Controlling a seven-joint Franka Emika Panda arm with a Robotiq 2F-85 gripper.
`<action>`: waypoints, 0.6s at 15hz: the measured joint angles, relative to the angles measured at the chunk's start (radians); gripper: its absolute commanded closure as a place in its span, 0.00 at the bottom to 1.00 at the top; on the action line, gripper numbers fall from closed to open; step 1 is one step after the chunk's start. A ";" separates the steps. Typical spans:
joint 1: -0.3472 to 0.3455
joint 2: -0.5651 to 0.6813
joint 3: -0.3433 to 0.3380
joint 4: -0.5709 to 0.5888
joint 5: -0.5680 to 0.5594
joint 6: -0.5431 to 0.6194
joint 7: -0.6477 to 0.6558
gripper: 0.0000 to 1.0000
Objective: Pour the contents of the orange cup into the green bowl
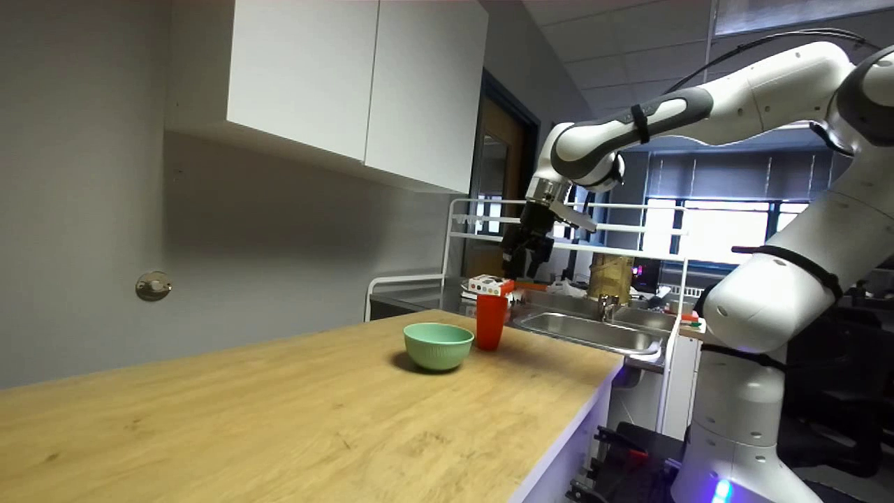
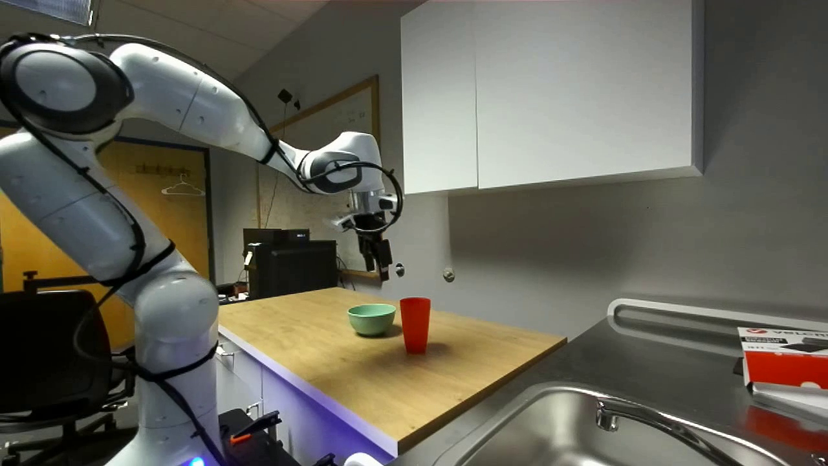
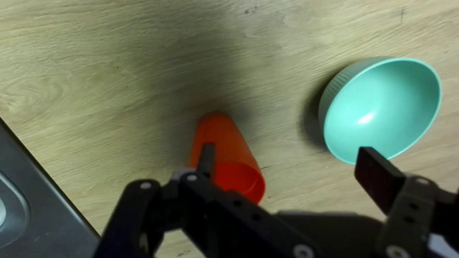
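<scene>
The orange cup stands upright on the wooden counter in both exterior views. In the wrist view the orange cup is partly hidden behind one finger; no contents can be made out inside it. The green bowl is beside it, a small gap apart, in both exterior views. In the wrist view the bowl looks empty. My gripper is in the air above the cup and bowl, touching neither. In the wrist view its fingers are wide apart with nothing between them.
The wooden counter ends beside a metal sink. White wall cabinets hang over the back of the counter. A white rack stands behind the gripper. A red and white box lies by the sink.
</scene>
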 measured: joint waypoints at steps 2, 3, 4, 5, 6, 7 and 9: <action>-0.009 0.078 -0.031 0.037 0.000 0.018 -0.007 0.00; -0.013 0.117 -0.047 0.055 0.000 0.025 -0.011 0.00; -0.017 0.156 -0.062 0.073 0.000 0.029 -0.017 0.00; -0.021 0.192 -0.076 0.092 0.001 0.031 -0.023 0.00; -0.025 0.228 -0.091 0.111 0.002 0.033 -0.029 0.00; -0.029 0.262 -0.104 0.130 0.005 0.034 -0.035 0.00; -0.036 0.323 -0.127 0.166 0.012 0.035 -0.048 0.00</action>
